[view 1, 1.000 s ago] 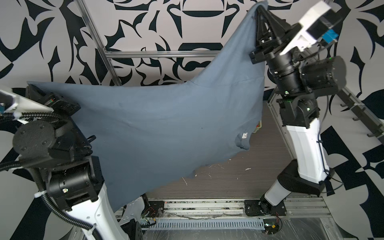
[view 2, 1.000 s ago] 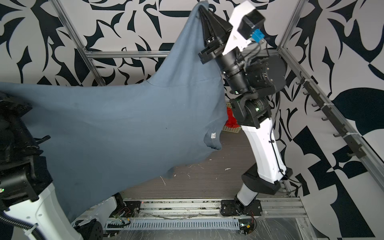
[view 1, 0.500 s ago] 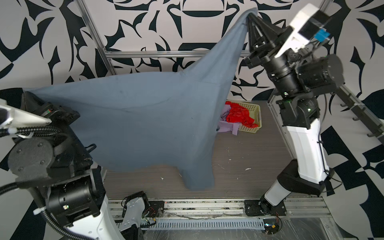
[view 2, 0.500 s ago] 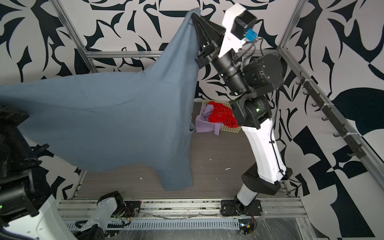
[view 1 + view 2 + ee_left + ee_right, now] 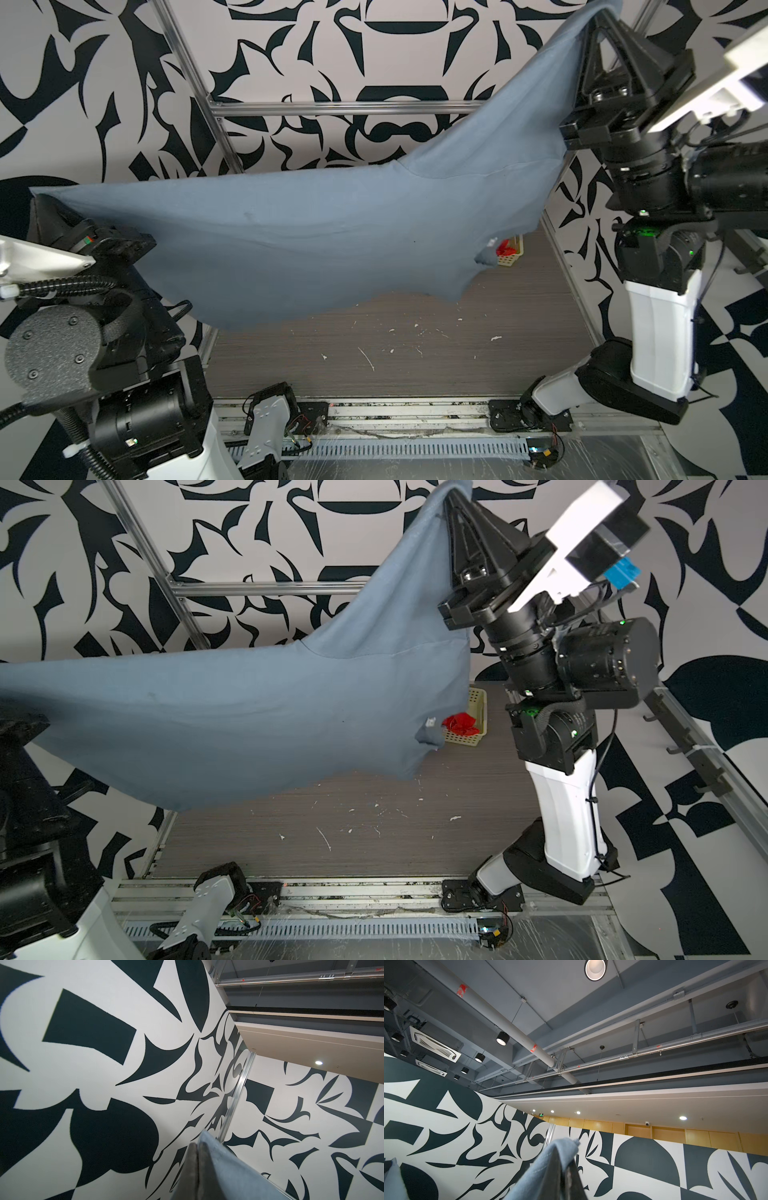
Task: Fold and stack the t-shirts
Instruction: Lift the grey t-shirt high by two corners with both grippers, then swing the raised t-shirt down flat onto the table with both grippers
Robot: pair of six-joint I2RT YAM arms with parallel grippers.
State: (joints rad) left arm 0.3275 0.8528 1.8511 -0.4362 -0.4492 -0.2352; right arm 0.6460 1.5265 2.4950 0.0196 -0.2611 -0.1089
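Hanging between clamped fingers (image 5: 486, 534): blue-grey t-shirt (image 5: 311, 241)

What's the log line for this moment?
held: blue-grey t-shirt stretched in air above table | left gripper: shut on its low end | right gripper: shut on its raised end | red t-shirt: in basket

Black-jointed white arms (image 5: 561, 804) with triangular black right gripper (image 5: 455, 498).
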